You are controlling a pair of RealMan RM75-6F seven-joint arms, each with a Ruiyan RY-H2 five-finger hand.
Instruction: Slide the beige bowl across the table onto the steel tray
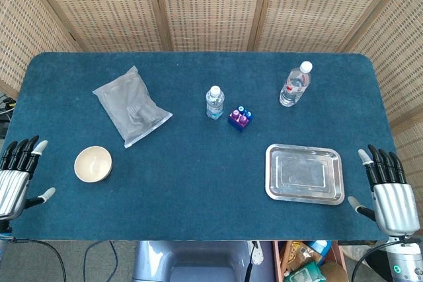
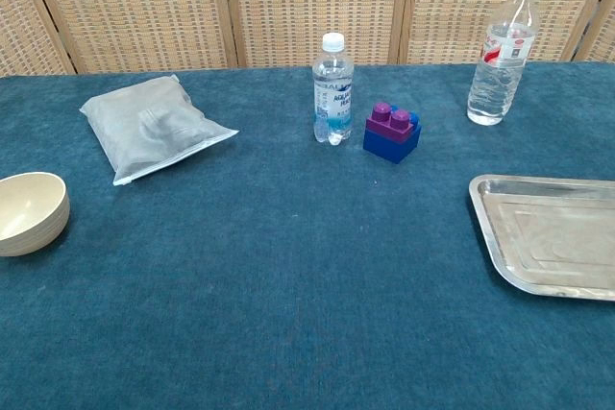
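Beige bowl (image 1: 92,164) upright at the desk's (image 1: 198,183) left front, well apart from the steel tray (image 1: 305,174) at right. Left hand (image 1: 18,173) and right hand (image 1: 386,189) released, fingers spread, holding nothing. The bowl appears light and rigid; a push low against its left wall should slide it without tipping.

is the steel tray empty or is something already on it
Empty. The steel tray shows only bare metal in both views, and the beige bowl sits far across the table.
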